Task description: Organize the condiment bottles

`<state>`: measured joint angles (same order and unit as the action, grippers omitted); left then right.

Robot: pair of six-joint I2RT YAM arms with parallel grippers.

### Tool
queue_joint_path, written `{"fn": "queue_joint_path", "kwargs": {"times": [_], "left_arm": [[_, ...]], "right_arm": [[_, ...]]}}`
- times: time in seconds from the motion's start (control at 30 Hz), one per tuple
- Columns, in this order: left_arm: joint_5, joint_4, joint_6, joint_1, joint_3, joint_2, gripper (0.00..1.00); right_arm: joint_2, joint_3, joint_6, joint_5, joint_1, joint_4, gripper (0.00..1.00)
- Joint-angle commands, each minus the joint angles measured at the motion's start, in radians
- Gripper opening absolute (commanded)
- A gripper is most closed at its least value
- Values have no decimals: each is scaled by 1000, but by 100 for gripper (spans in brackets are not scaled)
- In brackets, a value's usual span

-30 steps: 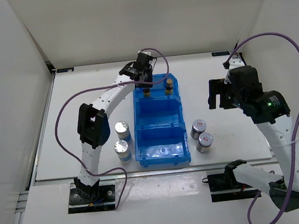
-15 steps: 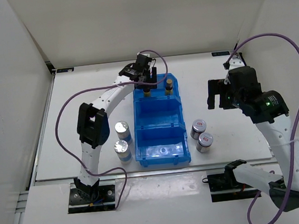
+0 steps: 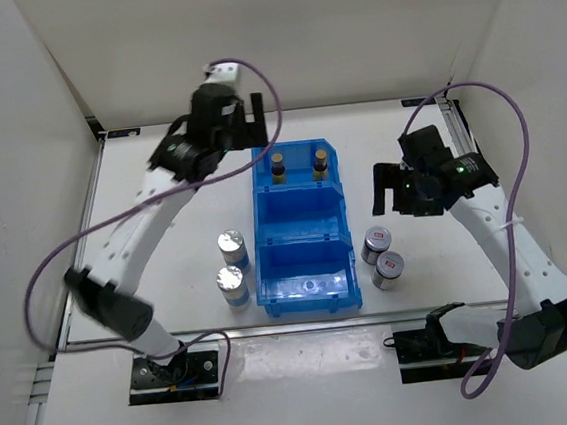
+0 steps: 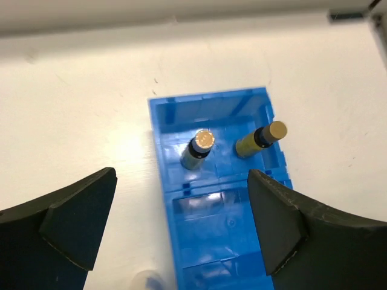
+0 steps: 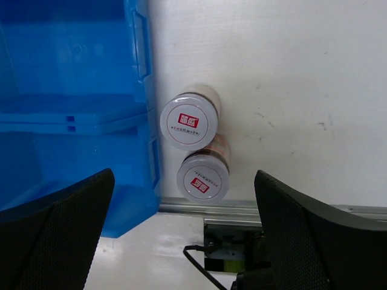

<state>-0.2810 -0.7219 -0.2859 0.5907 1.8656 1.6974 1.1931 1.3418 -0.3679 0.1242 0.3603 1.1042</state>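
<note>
Two slim dark-brown bottles (image 3: 278, 167) (image 3: 319, 164) stand upright in the far compartment of the blue bin (image 3: 307, 270); the left wrist view looks down on both (image 4: 199, 148) (image 4: 261, 138). My left gripper (image 3: 248, 125) hangs open high above the bin's far end, holding nothing (image 4: 181, 241). Left of the bin stand two white, silver-topped bottles (image 3: 232, 248) (image 3: 232, 283). Two grey bottles with red-white tops (image 3: 376, 244) (image 3: 388, 268) stand side by side right of it, and my right gripper (image 3: 390, 190) is open above them (image 5: 184, 235), with the bottles (image 5: 188, 121) (image 5: 204, 176) below.
The bin's middle and near compartments (image 4: 224, 229) hold no bottles. White walls enclose the table on three sides. The table's metal front edge (image 5: 254, 211) runs just beyond the nearer grey bottle. The bin's right wall (image 5: 142, 90) is close beside the grey bottles.
My left gripper has opened, let go of the left brown bottle in the far compartment, and risen back and to the left. The right gripper has shifted left, nearer the grey bottles.
</note>
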Motion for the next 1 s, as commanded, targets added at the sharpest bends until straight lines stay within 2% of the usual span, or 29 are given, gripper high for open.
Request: {"fn": "queue_joint_path", "kwargs": {"times": [0.0, 0.17, 0.4, 0.57, 0.83, 0.97], "left_arm": [[-90, -7, 53, -5, -132, -234, 100], [-152, -16, 76, -25, -396, -519, 100], [-185, -16, 94, -45, -702, -765, 100], [-213, -16, 94, -55, -766, -824, 100], [-233, -16, 76, -55, -766, -825, 100], [-233, -16, 85, -55, -766, -825, 100]], "right_arm": [[28, -73, -57, -77, -11, -27, 99], [92, -182, -85, -118, -11, -95, 95], [184, -236, -94, -158, -11, -179, 93], [218, -247, -94, -149, -11, -201, 89], [292, -268, -115, -113, -11, -222, 82], [313, -268, -115, -113, -11, -231, 69]]}}
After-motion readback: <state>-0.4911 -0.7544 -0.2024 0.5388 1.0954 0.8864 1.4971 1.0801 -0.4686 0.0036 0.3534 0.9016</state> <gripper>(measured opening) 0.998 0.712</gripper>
